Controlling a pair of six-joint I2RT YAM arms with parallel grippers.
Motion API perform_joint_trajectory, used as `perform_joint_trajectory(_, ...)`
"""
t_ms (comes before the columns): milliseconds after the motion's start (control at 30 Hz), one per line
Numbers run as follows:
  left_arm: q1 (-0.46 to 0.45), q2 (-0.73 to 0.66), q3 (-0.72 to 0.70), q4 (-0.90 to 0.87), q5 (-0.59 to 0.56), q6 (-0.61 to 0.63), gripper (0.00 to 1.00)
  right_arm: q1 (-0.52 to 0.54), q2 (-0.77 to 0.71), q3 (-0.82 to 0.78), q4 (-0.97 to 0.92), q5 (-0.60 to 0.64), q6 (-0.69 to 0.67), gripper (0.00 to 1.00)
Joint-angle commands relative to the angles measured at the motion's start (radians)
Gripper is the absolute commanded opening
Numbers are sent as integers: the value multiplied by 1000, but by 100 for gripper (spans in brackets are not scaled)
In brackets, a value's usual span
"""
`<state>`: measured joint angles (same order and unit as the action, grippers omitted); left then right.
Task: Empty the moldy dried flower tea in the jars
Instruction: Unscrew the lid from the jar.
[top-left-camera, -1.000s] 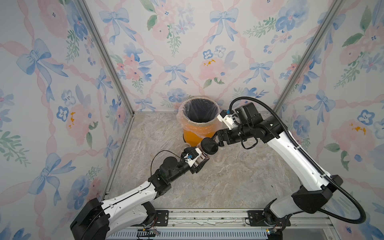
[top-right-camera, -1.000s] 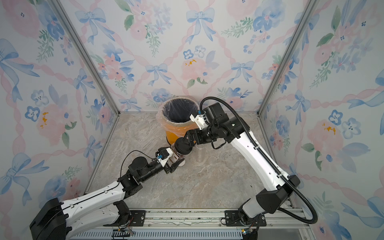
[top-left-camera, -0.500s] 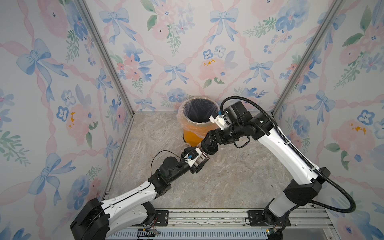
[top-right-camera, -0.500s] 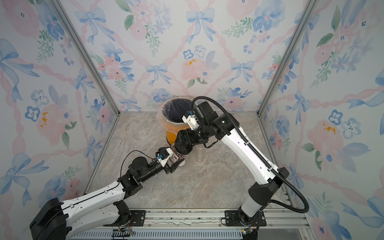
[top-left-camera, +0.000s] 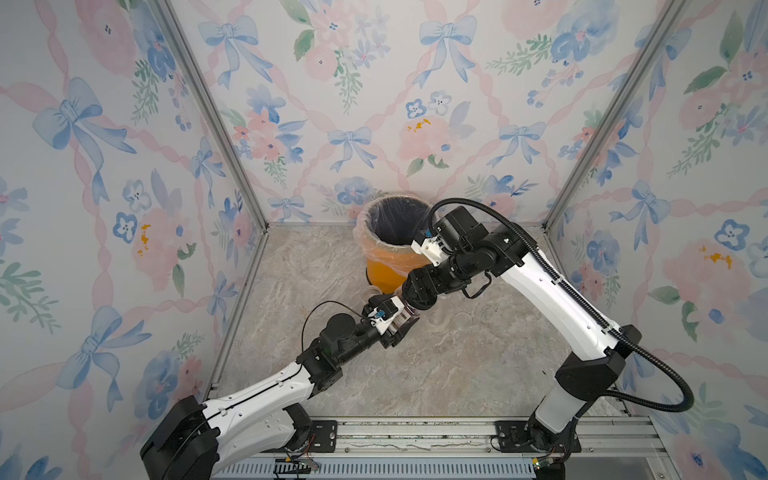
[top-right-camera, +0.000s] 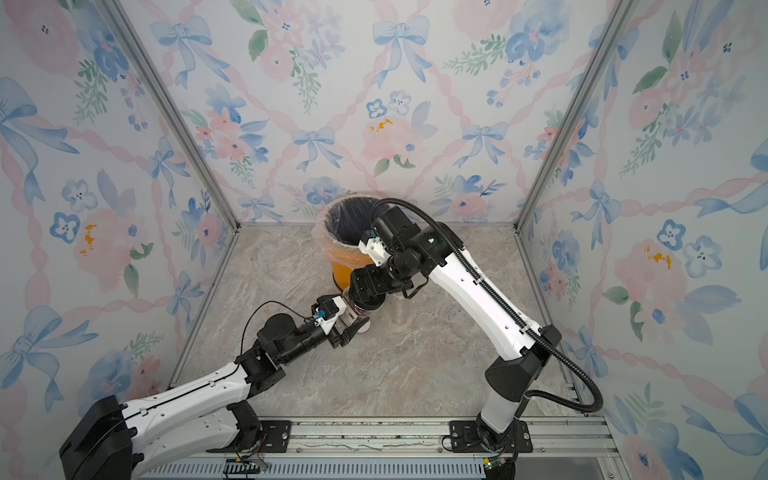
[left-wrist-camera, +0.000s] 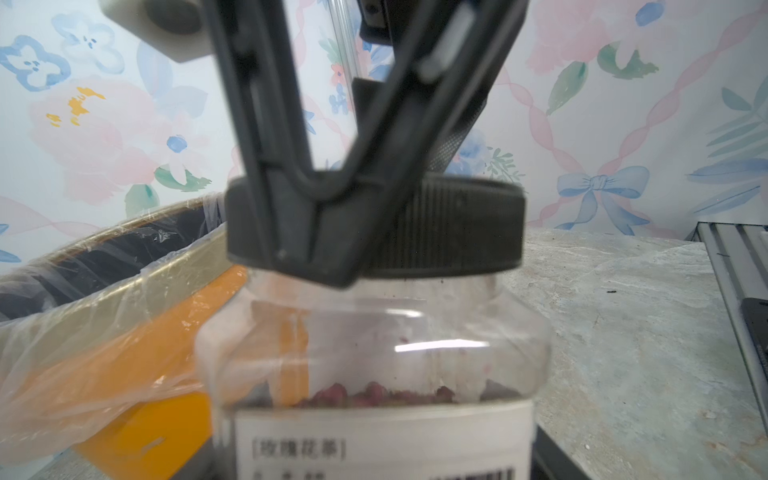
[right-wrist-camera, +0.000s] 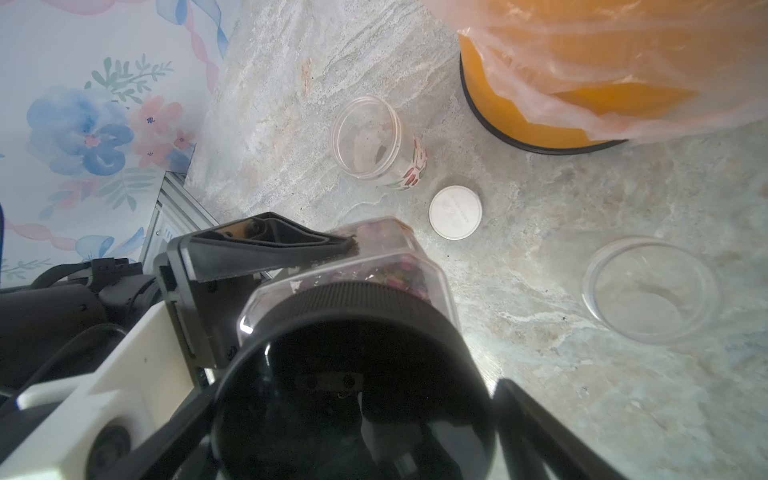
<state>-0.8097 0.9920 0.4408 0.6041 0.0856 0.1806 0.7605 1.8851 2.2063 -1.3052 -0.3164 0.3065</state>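
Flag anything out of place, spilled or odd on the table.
Nothing is spilled or damaged. A white lid lies loose on the table, near a printed jar and a wide jar that both stand open and look empty. The labelled jar is still capped, tea inside.

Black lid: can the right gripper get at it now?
Probably yes: the right gripper straddles the black lid from above, jaws open; the left gripper holds the labelled jar lower down, clear of it.
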Motion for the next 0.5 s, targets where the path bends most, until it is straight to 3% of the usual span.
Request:
perform_joint_trajectory(0,-4,-1,9,50,2,11,43,14,35,18,-48,4,-44,89)
perform_joint_trajectory(133,-4,0,7,50,24,11,43,12,31,6,-42,-29,-116,78)
perform_joint_trajectory(233,-3,-2,4,50,48,11,43,10,35,3,-40,-53,-180,77)
perform_joint_trajectory(467,-3,-7,-2,49,121,-2,43,-10,24,-14,-46,-174,-463,68)
